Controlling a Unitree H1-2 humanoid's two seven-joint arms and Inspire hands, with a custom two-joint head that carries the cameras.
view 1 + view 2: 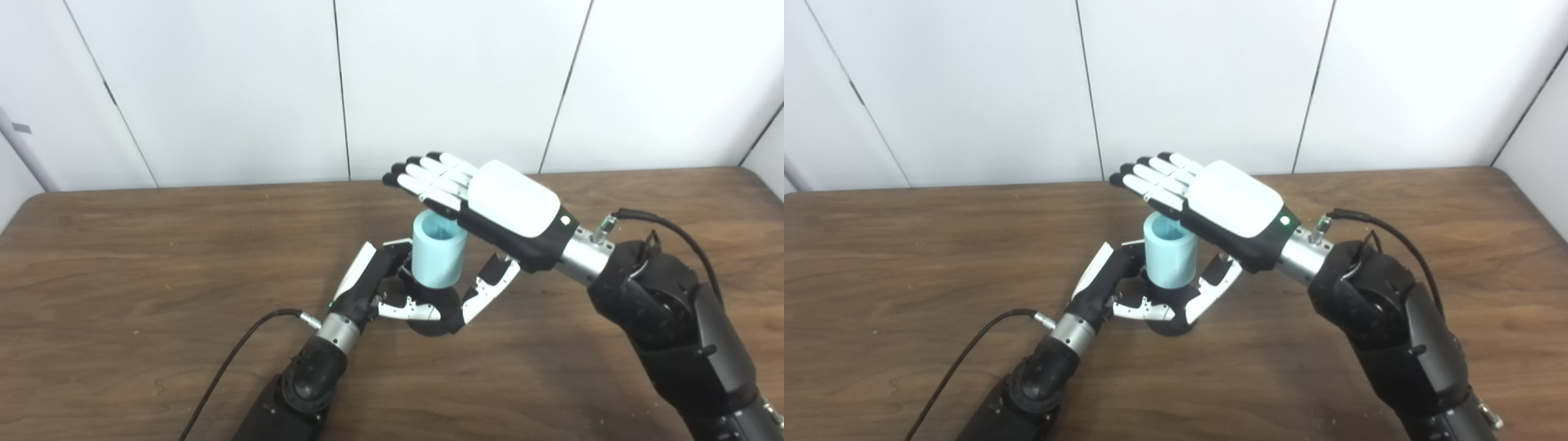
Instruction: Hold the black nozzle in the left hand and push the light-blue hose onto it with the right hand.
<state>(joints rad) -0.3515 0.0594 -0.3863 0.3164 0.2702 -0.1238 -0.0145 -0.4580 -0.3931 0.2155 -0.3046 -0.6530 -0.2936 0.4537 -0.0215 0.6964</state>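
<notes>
The right hand (490, 205) is hovering flat, palm down, over the open top of the light-blue hose (436, 257). Its fingers (429, 177) are stretched out straight and close together, pointing away toward the far left, and they are gripping nothing. The palm edge is lying just above the hose's rim and may be touching it; the contact itself is hidden under the hand. The thumb (490, 288) of this hand is hanging down on the near side, just beside the hose's wall, not clasping it.

Directly beneath that hand, the hose is standing upright as a short, wide tube with its hollow mouth facing up. Its lower end is sitting on the black nozzle (436, 312), which is showing only as a dark rounded base below the tube.

The left hand (383, 285) is reaching in from below and to the left of the right hand, and it is wrapped around the nozzle. Its thumb is lying across the near side of the black base, while the fingers are curling around the far side.

Both arms are coming up from the near edge, each with a black cable (245, 349) trailing from the wrist. Under everything, the brown wooden table (153, 263) is spreading out, with white wall panels (245, 86) standing beyond its far edge.
</notes>
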